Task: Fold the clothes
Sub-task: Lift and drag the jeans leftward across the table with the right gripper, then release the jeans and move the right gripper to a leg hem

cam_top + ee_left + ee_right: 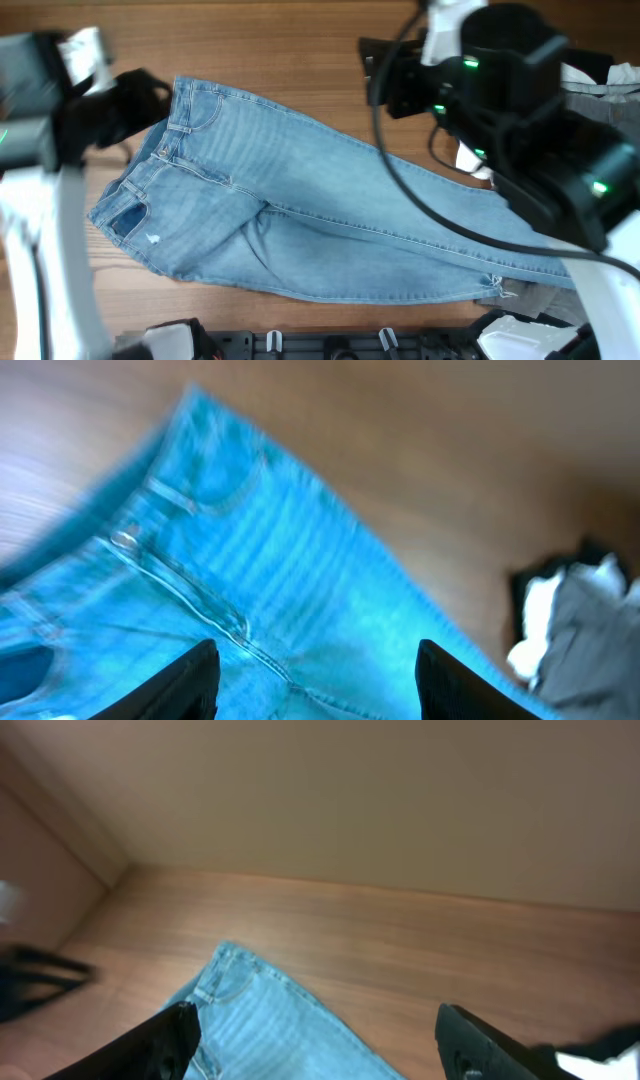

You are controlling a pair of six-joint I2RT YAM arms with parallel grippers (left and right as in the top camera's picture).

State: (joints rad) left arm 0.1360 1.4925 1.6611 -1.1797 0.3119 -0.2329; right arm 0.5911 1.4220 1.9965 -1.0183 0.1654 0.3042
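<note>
Lying spread, one jeans pair point(330, 225), left gripper point(316, 672), right gripper point(315, 1042), both agape

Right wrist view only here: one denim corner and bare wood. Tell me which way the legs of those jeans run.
Observer: From overhead, the jeans lie flat, waistband at the left, legs running right to a frayed hem.
Operator: Now report the other arm.
Observer: The left gripper hovers over the fly seam, fingers apart, no cloth pinched.
Operator: List what else is waiting.
Observer: A grey garment with white cloth beside it is heaped past the legs, at the table's far right.
</note>
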